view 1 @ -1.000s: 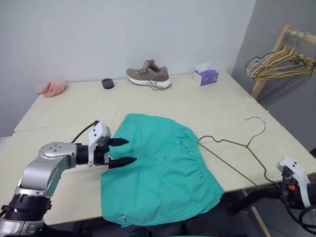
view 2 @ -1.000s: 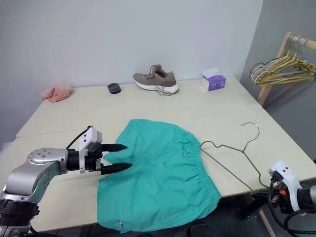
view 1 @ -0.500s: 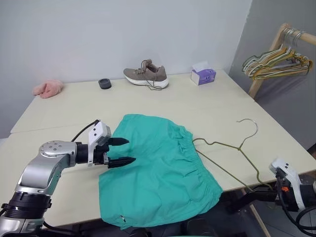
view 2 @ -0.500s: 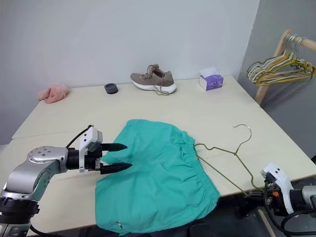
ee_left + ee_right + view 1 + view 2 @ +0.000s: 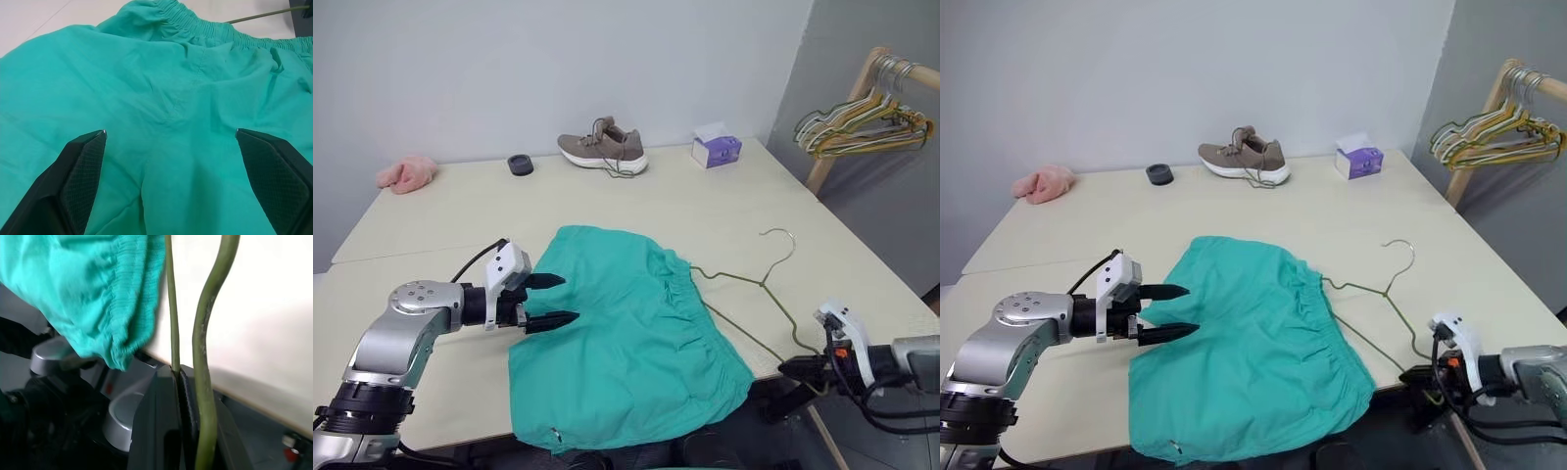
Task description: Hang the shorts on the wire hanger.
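Note:
The teal shorts (image 5: 626, 333) lie flat at the table's front, waistband toward the right, hem hanging over the front edge. Beside the waistband lies the thin olive wire hanger (image 5: 744, 286), hook pointing to the back. My right gripper (image 5: 800, 369) sits at the front right table edge, shut on the hanger's lower corner; the right wrist view shows the wire (image 5: 172, 323) pinched between its fingers (image 5: 161, 421). My left gripper (image 5: 551, 300) stands open at the shorts' left edge, just over the fabric (image 5: 171, 73), nothing between its fingers (image 5: 80, 169).
At the back of the table stand a brown shoe (image 5: 603, 150), a purple tissue box (image 5: 717, 150), a small black round thing (image 5: 520, 164) and a pink fluffy cloth (image 5: 406, 173). A wooden rack with pastel hangers (image 5: 862, 122) stands to the right of the table.
My right gripper has moved left along the front edge, dragging the wire hanger toward the shorts' waistband. The left gripper has stayed open in place. The view shifted slightly early on.

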Robot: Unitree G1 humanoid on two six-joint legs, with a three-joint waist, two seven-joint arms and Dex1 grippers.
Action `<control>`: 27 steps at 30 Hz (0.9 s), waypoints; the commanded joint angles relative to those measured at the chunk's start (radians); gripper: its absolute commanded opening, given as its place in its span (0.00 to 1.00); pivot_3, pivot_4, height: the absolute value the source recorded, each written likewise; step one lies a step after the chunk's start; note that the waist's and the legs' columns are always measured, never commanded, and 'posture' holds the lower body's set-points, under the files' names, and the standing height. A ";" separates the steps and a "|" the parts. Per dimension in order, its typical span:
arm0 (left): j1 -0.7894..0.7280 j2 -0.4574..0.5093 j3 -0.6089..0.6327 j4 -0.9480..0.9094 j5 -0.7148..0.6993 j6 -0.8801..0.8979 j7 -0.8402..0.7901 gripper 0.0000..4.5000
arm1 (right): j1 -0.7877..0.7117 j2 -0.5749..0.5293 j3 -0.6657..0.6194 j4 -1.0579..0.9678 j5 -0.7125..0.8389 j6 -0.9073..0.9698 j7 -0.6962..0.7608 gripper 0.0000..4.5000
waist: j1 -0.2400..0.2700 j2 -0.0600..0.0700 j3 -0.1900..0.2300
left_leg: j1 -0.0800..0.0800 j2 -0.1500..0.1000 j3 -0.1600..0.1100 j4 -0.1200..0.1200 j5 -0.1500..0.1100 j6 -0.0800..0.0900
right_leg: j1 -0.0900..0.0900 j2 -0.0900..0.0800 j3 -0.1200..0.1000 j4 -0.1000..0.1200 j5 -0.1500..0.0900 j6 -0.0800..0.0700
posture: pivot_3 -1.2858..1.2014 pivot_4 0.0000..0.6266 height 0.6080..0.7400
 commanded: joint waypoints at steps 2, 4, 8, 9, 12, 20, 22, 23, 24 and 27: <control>0.002 0.002 0.028 -0.006 0.004 -0.024 0.017 0.99 | -0.097 0.061 0.016 0.029 0.061 0.092 -0.035 0.00 | 0.000 0.000 0.000 | 0.000 0.000 0.000 0.000 0.000 0.000 | 0.000 0.000 0.000 0.000 0.000 0.000 | 0.44 0.00 1.00; 0.005 -0.001 0.033 -0.007 0.003 -0.024 0.024 0.99 | -0.137 0.097 0.028 0.038 0.074 0.135 -0.058 0.00 | 0.000 0.000 0.000 | 0.000 0.000 0.000 0.000 0.000 0.000 | -0.001 0.000 0.000 0.001 0.000 0.000 | 0.44 0.00 1.00; 0.014 -0.005 0.040 -0.010 -0.001 -0.028 0.040 0.99 | -0.209 0.170 0.024 0.029 0.087 0.183 -0.117 0.00 | 0.002 0.000 0.000 | 0.000 0.000 0.000 0.000 0.000 0.000 | 0.000 0.000 0.000 0.001 0.000 0.000 | 0.45 0.00 1.00; 0.016 -0.006 0.044 -0.011 -0.003 -0.029 0.044 0.99 | -0.227 0.185 0.015 0.025 0.092 0.196 -0.128 0.00 | 0.002 0.000 0.000 | 0.000 0.000 0.000 0.000 0.000 0.000 | -0.001 0.000 0.000 0.001 0.000 0.000 | 0.45 0.00 1.00; 0.023 -0.007 0.051 -0.008 -0.003 -0.033 0.054 0.99 | -0.263 0.202 0.010 0.008 0.112 0.224 -0.149 0.00 | 0.005 0.000 0.000 | -0.001 0.000 0.000 0.000 0.000 0.000 | -0.001 -0.001 0.000 0.001 0.000 0.000 | 0.45 0.00 1.00; -0.024 -0.045 0.088 0.038 -0.011 -0.021 0.134 0.99 | -0.328 0.120 0.120 -0.052 0.031 0.048 -0.129 0.00 | 0.015 0.002 0.001 | -0.001 0.000 0.000 0.000 0.000 0.000 | -0.001 -0.001 0.000 0.001 0.000 0.000 | 0.45 0.00 1.00; -0.057 -0.057 0.105 0.067 -0.014 -0.024 0.158 0.99 | -0.364 0.088 0.179 -0.073 -0.023 -0.042 -0.115 0.00 | 0.016 0.002 0.001 | -0.001 0.000 0.000 0.000 0.000 0.000 | -0.001 -0.001 0.000 0.001 0.000 0.000 | 0.45 0.00 1.00; -0.075 -0.059 0.114 0.078 -0.018 -0.025 0.163 0.99 | -0.379 0.070 0.217 -0.087 -0.060 -0.095 -0.108 0.00 | 0.016 0.001 0.001 | -0.001 0.000 0.000 0.001 0.000 0.000 | -0.002 -0.001 -0.001 0.001 0.001 0.001 | 0.45 0.00 1.00; -0.094 -0.061 0.119 0.089 -0.019 -0.030 0.166 0.99 | -0.394 0.054 0.255 -0.095 -0.096 -0.142 -0.102 0.00 | 0.016 0.001 0.000 | -0.001 0.000 -0.001 0.000 0.000 0.000 | -0.002 -0.001 -0.001 0.001 0.001 0.001 | 0.45 0.00 1.00; -0.141 -0.051 0.123 0.104 -0.025 -0.031 0.148 0.99 | -0.426 0.015 0.366 -0.116 -0.219 -0.295 -0.083 0.00 | 0.017 0.001 0.000 | -0.001 0.000 -0.001 0.000 0.000 0.000 | -0.002 -0.001 -0.001 0.000 0.001 0.001 | 0.45 0.00 1.00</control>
